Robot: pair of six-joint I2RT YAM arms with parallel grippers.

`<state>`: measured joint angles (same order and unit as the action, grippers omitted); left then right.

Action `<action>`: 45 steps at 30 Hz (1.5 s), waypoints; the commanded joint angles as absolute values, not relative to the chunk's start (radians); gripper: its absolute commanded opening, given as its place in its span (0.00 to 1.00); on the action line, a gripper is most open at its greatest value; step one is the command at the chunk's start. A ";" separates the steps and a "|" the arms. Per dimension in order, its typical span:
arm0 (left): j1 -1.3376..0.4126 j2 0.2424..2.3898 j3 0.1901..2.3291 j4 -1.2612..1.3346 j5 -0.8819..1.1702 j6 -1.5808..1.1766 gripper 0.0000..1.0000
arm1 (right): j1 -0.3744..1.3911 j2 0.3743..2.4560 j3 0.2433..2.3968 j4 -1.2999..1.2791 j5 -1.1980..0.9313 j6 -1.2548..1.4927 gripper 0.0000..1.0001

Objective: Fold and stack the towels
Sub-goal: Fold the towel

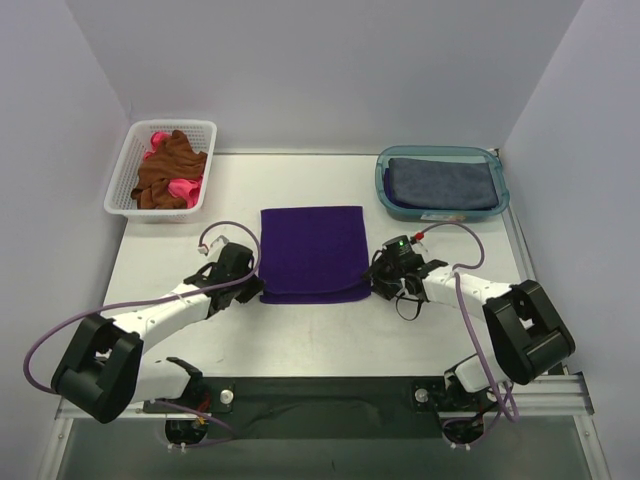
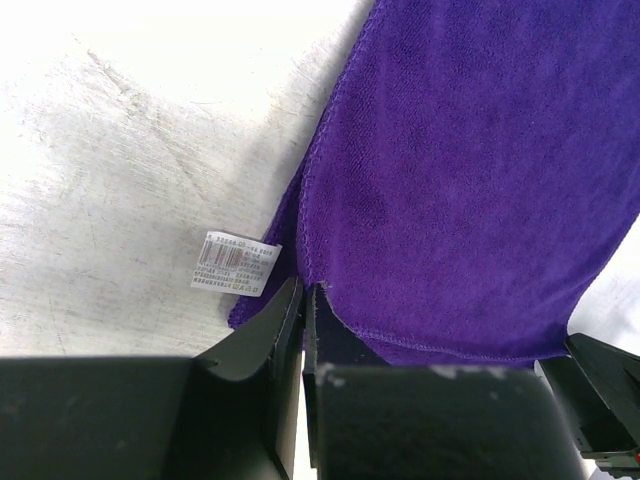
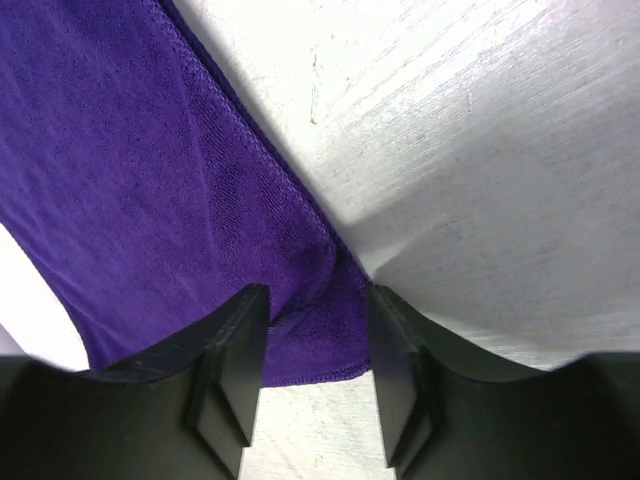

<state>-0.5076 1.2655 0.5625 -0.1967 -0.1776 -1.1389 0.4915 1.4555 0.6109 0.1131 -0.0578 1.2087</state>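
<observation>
At the table's middle: the purple towel (image 1: 312,250) lies flat on the white table (image 1: 200,330), with two layers showing along its near edge.
Left near corner of the towel: the left gripper (image 1: 252,285) sits low here; in the left wrist view its fingers (image 2: 285,320) are pressed almost together, and the hem of the purple towel (image 2: 480,180) runs into the slit between them, so it is clamped on the cloth.
Tag: a small white printed tag (image 2: 235,262) lies on the table, just beside that corner.
Right near corner of the towel: the right gripper (image 1: 378,272) is down at the table. In the right wrist view its fingers (image 3: 235,350) stand apart on either side of the corner of the purple towel (image 3: 130,170), not squeezing it.
Far left: a white basket (image 1: 120,190) holds a crumpled brown towel (image 1: 165,170) and a pink towel (image 1: 183,188).
Far right: a teal tub (image 1: 383,185) holds a folded blue-grey towel (image 1: 440,182).
</observation>
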 commanded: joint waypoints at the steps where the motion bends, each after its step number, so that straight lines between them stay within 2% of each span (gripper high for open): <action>1: -0.502 1.232 0.571 -0.147 -0.170 -1.121 0.02 | 0.494 1.459 0.652 0.083 -0.028 1.229 0.41; 14: -0.502 1.224 0.575 -0.153 -0.175 -1.112 0.02 | 0.494 1.404 0.676 0.043 -0.014 1.192 0.00; 23: -0.472 1.194 0.666 -0.247 -0.175 -1.066 0.00 | 0.488 1.333 0.725 0.006 -0.005 1.152 0.00; 30: -0.466 1.088 0.739 -0.373 -0.158 -1.045 0.00 | 0.489 1.218 0.744 -0.069 0.020 1.129 0.00; 38: -0.476 1.029 0.580 -0.365 -0.114 -1.055 0.00 | 0.495 1.175 0.585 -0.025 -0.031 1.175 0.00; 45: -0.489 1.158 0.470 -0.258 -0.060 -1.066 0.00 | 0.509 1.253 0.451 0.100 -0.064 1.223 0.00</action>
